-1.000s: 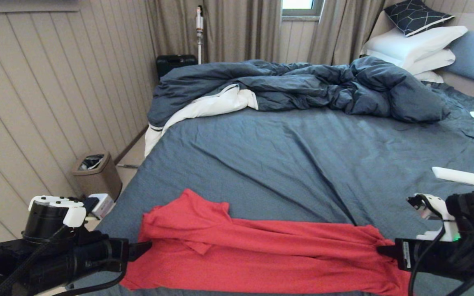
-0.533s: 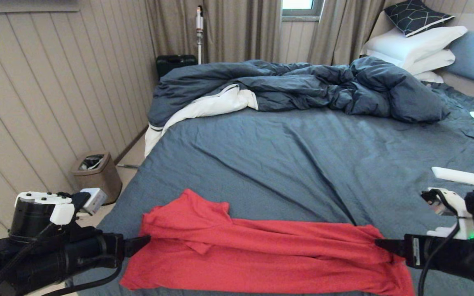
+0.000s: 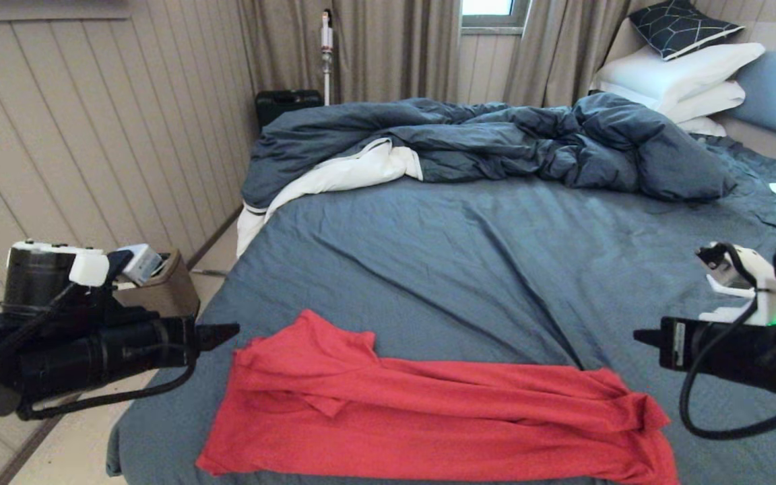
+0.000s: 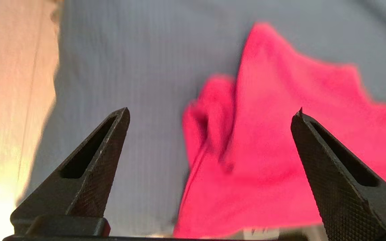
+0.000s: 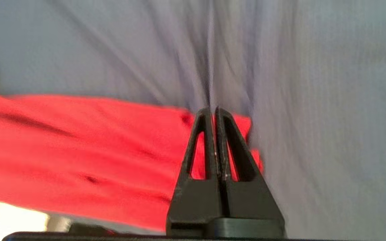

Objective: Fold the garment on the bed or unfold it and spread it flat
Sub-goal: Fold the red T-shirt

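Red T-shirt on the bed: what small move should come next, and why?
Probably lower the open left gripper onto the near left edge of the red T-shirt. The shirt lies folded lengthwise and rumpled on the slate-blue bed, and both grippers, the right gripper shut, hover clear of it.

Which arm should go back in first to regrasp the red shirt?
Left, probably. The left gripper is open and aimed at the garment's bunched sleeve end, hovering just off it. The right gripper is shut, empty, and raised above the other end, so it must open first.
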### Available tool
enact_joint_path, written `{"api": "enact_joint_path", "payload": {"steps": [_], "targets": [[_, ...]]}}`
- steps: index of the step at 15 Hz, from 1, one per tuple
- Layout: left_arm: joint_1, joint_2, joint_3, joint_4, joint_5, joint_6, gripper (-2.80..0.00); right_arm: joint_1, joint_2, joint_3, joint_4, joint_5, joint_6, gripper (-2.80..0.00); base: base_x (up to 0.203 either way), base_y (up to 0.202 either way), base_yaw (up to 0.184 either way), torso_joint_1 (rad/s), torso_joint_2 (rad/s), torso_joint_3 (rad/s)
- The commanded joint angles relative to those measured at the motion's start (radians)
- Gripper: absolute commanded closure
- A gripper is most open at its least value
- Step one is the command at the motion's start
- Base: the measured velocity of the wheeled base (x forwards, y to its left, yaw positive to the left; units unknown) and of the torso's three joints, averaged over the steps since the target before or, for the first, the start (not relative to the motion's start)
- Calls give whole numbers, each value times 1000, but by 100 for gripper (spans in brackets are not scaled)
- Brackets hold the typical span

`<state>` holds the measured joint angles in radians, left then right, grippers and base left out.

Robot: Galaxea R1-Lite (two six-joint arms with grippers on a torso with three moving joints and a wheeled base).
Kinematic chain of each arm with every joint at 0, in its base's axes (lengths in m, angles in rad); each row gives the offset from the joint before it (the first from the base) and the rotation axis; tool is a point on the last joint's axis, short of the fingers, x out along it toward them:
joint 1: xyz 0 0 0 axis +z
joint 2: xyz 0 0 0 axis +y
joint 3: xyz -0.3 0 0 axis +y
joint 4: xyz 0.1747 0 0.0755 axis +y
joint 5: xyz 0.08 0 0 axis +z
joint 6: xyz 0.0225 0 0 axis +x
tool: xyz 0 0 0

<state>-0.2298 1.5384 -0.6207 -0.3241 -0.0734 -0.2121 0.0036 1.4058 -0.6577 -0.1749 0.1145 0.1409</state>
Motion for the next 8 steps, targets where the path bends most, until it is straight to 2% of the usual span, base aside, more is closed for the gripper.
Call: {"api": "enact_joint_path", "payload": {"steps": [1,5,8], "targets": [[3,50,-116,55,-1,-2,-280,2,74,-68,8,2,9,0,0,0,0,0,0,0],[-25,275,-436,241,8,-4,-280,9,190,-167,13,1,49,0,0,0,0,0,0,0],[-116,394,-543,309,88,-4,-280,7,223,-179,8,2,47,0,0,0,0,0,0,0]]}}
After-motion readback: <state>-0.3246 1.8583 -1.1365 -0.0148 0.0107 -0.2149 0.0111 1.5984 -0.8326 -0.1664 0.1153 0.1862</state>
